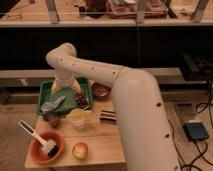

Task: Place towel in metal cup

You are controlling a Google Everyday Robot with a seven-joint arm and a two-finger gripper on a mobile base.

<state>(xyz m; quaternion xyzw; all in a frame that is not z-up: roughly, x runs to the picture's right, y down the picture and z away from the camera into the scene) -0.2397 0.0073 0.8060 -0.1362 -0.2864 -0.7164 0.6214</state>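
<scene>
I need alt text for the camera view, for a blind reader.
A white robot arm holds its gripper over a green tray where a grey towel lies; a metal cup stands just in front, on the wooden table.

Table carries a green tray at back left, with the gripper over it and a dark red bowl just beside the tray. At the front, an orange bowl holds a white brush, with an apple near it. Mid-table item is possibly a clear cup.
</scene>
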